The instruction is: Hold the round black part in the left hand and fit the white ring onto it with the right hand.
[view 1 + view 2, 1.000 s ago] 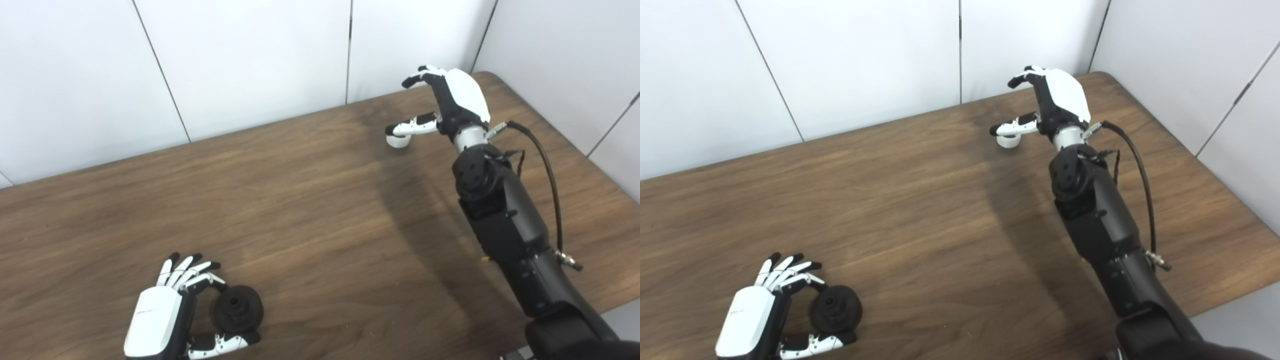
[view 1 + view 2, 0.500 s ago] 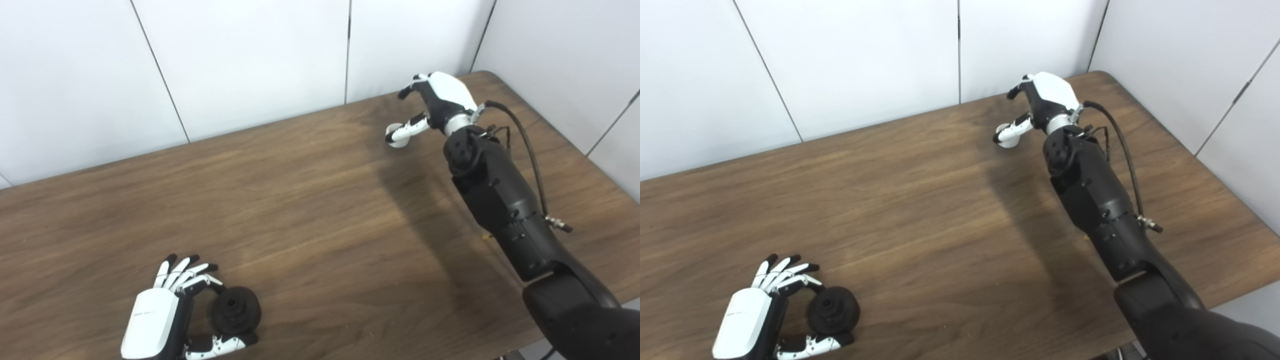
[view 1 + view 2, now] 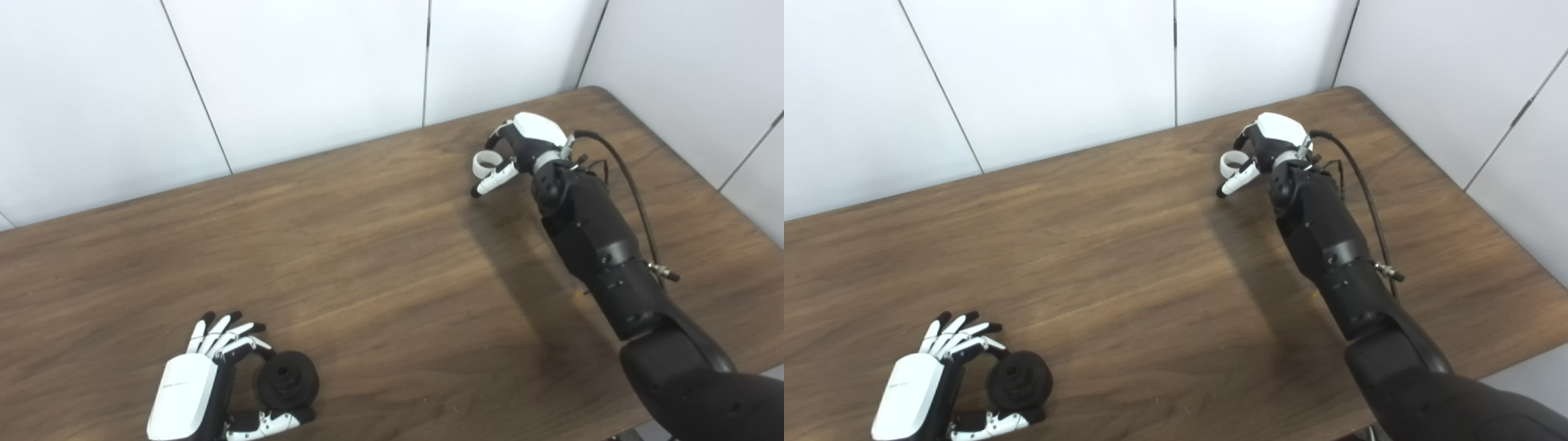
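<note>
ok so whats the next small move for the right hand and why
Probably close the fingers and thumb around the white plastic ring to grasp it. The right hand seems to be reaching around the ring, not yet gripping it, at the far side of the wooden table, while the left hand cradles the black part near the front edge.

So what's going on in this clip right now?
A humanoid is at a wooden table. Its left robot hand cups the round black part near the front edge, fingers around it. The right robot hand, far across the table, is reaching around the white ring, not yet gripping it. The two pieces are far apart; nothing is fitted yet.
</note>
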Controlling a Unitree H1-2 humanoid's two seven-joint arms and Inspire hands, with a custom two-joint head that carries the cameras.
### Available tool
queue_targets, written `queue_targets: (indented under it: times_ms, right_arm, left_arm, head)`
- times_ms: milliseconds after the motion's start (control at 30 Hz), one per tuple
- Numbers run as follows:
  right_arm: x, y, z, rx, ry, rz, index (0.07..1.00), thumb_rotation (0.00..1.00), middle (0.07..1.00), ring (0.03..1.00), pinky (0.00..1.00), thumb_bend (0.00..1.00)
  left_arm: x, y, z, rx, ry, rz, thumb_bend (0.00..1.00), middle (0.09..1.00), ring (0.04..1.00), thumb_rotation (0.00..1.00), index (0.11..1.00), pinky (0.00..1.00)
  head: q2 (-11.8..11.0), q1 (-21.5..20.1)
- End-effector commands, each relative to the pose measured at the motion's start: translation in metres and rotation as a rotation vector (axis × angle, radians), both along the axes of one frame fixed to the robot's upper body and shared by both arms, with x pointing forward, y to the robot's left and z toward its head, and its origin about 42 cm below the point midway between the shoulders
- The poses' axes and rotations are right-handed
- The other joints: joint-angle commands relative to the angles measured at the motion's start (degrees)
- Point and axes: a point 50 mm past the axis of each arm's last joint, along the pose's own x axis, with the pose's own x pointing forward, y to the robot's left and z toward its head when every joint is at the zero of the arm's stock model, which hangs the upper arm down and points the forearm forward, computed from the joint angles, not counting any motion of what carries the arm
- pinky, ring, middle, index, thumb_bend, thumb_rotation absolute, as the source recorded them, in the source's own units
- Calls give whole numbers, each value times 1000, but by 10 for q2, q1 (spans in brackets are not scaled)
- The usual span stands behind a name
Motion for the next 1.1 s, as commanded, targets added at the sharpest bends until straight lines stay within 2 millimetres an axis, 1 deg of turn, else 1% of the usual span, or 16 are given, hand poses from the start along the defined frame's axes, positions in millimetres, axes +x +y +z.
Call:
queue_targets:
  times_ms: [0,133,333,567,867,1067]
  right_arm:
    - [11,-4,32,-34,-85,-13,733,299,937,1000,1000,881]
    - [13,-9,31,-37,-76,-24,726,290,935,1000,1000,875]
    - [16,-11,35,-50,-84,-20,714,295,936,1000,1000,853]
    - [22,-11,41,-66,-91,-15,692,297,928,1000,1000,857]
    - [30,-7,51,-84,-43,5,687,305,923,998,1000,836]
    - [34,-4,54,-95,-21,11,670,281,911,990,1000,840]
  left_arm:
    - [-4,4,-1,17,8,17,524,784,902,56,485,1000]
    - [-4,4,-1,21,8,17,523,783,900,56,485,1000]
    - [-3,3,-2,18,6,14,524,782,897,55,485,1000]
    - [-4,0,-2,21,6,12,523,785,903,56,485,1000]
    - [-4,-1,-1,11,1,10,523,782,898,55,485,1000]
    - [-5,-3,0,11,6,14,523,783,899,56,485,1000]
  head:
    - [0,1]
    - [0,1]
    - [-1,3]
    - [0,7]
    - [3,11]
    - [5,15]
